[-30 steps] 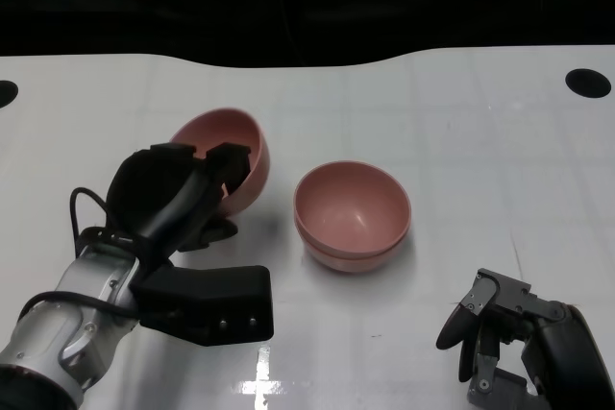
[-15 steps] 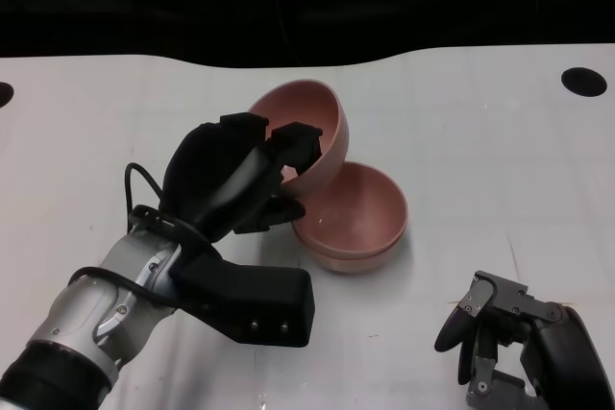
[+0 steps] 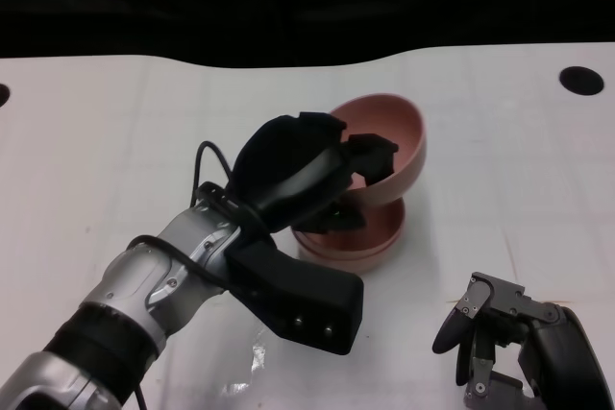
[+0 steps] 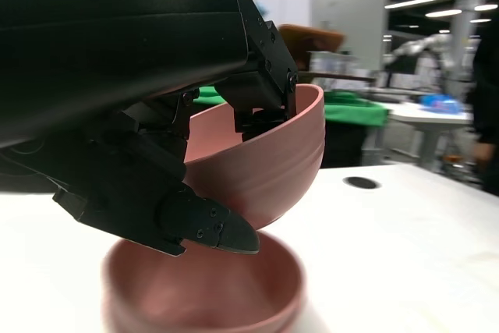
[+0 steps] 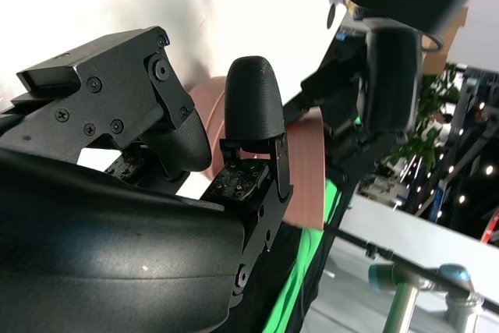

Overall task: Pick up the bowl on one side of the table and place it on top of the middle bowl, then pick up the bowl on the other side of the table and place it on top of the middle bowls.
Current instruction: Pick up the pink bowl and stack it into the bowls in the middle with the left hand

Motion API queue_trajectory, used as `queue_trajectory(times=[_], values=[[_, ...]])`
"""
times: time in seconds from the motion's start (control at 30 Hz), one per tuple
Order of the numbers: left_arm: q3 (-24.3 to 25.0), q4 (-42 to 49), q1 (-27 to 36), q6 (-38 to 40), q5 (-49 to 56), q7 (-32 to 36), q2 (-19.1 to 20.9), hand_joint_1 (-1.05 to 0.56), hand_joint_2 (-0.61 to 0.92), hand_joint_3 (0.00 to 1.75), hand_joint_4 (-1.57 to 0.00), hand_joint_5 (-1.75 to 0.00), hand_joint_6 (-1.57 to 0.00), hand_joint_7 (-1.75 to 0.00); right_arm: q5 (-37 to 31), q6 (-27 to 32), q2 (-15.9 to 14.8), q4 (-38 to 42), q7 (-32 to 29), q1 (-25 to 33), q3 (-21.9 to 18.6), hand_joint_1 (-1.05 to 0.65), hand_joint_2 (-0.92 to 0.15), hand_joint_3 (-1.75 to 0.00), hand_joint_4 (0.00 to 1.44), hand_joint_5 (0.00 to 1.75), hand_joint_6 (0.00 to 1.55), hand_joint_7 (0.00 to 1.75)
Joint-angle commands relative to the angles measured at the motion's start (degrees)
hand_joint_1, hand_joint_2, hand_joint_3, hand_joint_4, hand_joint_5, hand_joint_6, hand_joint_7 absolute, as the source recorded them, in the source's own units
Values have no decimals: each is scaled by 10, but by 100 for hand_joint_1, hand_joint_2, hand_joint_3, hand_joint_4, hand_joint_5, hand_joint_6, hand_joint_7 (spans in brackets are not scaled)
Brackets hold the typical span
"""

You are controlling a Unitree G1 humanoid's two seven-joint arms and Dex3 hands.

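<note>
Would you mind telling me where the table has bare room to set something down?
The white table is bare left of the left hand, and again on the right between the stacked bowls and the dark hole. The middle is crowded: the hand holds a tilted pink bowl over the stack. The right hand fills the near-right corner.

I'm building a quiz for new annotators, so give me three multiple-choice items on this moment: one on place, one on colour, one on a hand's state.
1. Where is the held bowl?
A. above the middle bowl
B. at the table's left edge
C. under the right hand

2. What colour are the bowls?
A. blue
B. pink
C. white

3. What is the right hand doing?
A. holding a bowl
B. pressing the middle bowl
C. holding nothing

Answers: 1 A, the left hand holds it tilted just over the middle bowl; 2 B, both show pink; 3 C, it sits apart at the near edge with nothing in it.
</note>
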Motion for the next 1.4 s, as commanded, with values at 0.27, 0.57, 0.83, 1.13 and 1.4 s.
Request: queue_trajectory(times=[0.27, 0.57, 0.83, 1.13, 1.4], values=[[-11, 16, -19, -3, 6, -21, 10, -25, 81, 29, -78, -173, -76, -139, 4, 0, 1, -2, -1, 0, -3, -1, -29, -158, 91, 175, 85, 147], [-37, 49, -44, -18, 18, -24, 0, -28, 89, 22, -80, -165, -85, -112, -4, -1, 1, 0, -5, -3, -3, -1, -29, -158, 91, 175, 85, 148], [-43, 55, -48, -16, 22, -20, -1, -26, 89, 13, -85, -155, -99, -70, 5, 4, 2, -1, 0, -3, -2, -1, -29, -159, 91, 175, 85, 147], [-52, 31, -44, 17, 33, -66, 9, -30, 92, 8, -81, -167, -99, -66, 0, 3, 2, -3, -2, -3, -2, -1, -29, -159, 91, 175, 85, 148], [-50, -10, -27, 42, 66, -41, 38, -30, 86, 3, -81, -175, -101, -63, -4, 4, 3, -2, -5, -3, -1, -1, -29, -159, 91, 175, 85, 148]])
